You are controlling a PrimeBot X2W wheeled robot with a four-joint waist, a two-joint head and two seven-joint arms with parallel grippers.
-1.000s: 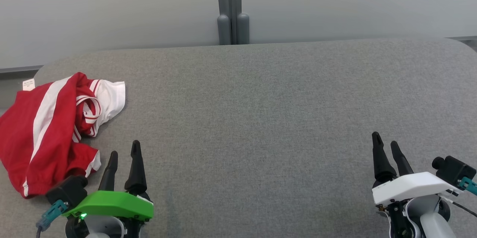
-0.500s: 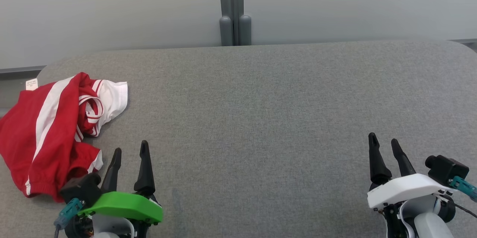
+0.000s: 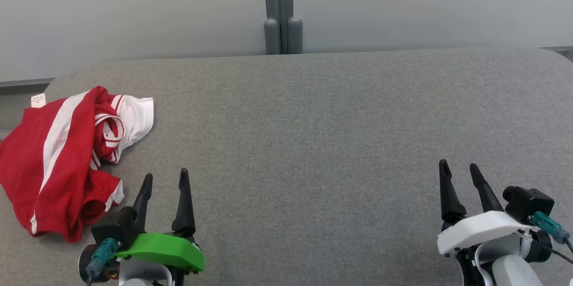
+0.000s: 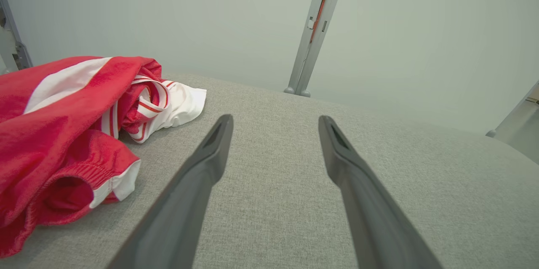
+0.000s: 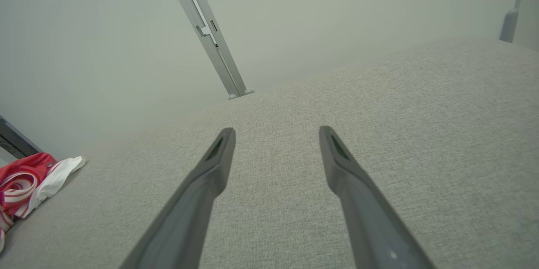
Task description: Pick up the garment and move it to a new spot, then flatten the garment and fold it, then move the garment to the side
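Note:
The garment (image 3: 58,156) is a crumpled red piece with white stripes and a white end, lying at the far left of the grey table (image 3: 313,134). In the left wrist view the garment (image 4: 63,134) bunches to the left of the fingers, an elastic cuff nearest them. My left gripper (image 3: 164,178) stands open just right of the cloth's near edge, not touching it. At the lower right my right gripper (image 3: 459,167) is open over bare table, far from the cloth. In the right wrist view the garment (image 5: 25,182) is small at the left edge.
A pale wall with a grey double post (image 3: 282,13) runs behind the table's far edge. The table's left corner is rounded, and the cloth hangs near that edge. A small white label (image 3: 37,100) sticks out of the cloth's far side.
My left gripper has moved right and slightly back from the cloth. My right gripper has shifted a little to the left. The garment lies as before; the camera has shifted slightly.

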